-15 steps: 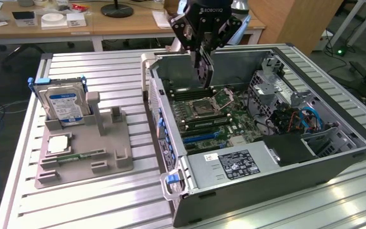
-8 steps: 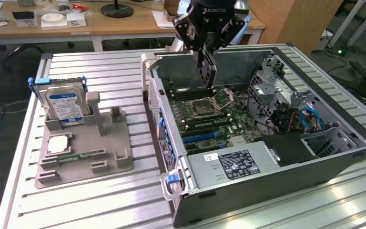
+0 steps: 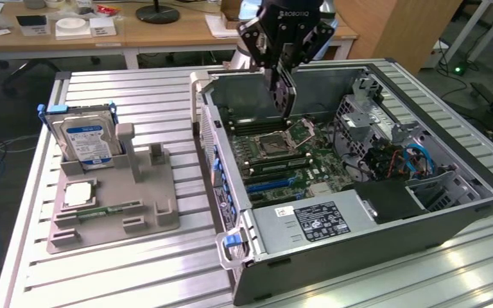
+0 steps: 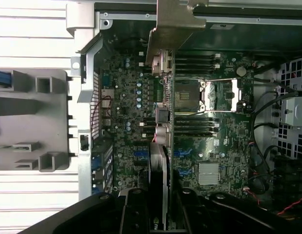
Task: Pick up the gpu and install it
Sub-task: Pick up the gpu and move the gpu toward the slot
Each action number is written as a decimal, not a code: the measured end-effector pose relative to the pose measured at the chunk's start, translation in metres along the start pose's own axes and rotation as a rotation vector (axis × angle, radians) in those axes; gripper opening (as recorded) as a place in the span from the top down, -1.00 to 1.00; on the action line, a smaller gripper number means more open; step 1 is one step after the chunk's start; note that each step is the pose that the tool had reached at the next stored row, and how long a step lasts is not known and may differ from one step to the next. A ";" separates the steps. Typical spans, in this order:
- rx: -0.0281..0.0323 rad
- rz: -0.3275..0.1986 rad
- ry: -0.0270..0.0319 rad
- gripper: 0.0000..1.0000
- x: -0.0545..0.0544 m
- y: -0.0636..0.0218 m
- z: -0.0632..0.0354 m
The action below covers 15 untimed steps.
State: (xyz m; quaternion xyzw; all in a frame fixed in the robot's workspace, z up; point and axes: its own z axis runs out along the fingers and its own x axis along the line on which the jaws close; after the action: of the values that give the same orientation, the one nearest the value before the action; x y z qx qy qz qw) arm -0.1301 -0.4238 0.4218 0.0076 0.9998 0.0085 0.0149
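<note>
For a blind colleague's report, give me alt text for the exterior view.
The gripper holds the gpu upright over the motherboard of an open computer case. On the exterior view's left, a hard drive stands in a grey holder.

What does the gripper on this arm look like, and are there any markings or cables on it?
The gripper is black all over, with a blocky body carrying white ROBOTIQ lettering near its top. Its two angular linkage fingers narrow toward the tips. In the wrist view its body looks dark and smooth-edged. A pale grey arm section sits behind it. I can't make out any cable on it.
</note>
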 end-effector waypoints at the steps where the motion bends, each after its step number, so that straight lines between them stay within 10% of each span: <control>1: -0.0002 0.000 -0.0001 0.46 -0.001 0.0000 0.0001; 15: -0.0001 0.000 0.0000 0.46 -0.014 0.0002 0.0004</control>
State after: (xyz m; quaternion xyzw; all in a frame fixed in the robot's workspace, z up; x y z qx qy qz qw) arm -0.1161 -0.4238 0.4218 0.0076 0.9998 0.0085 0.0149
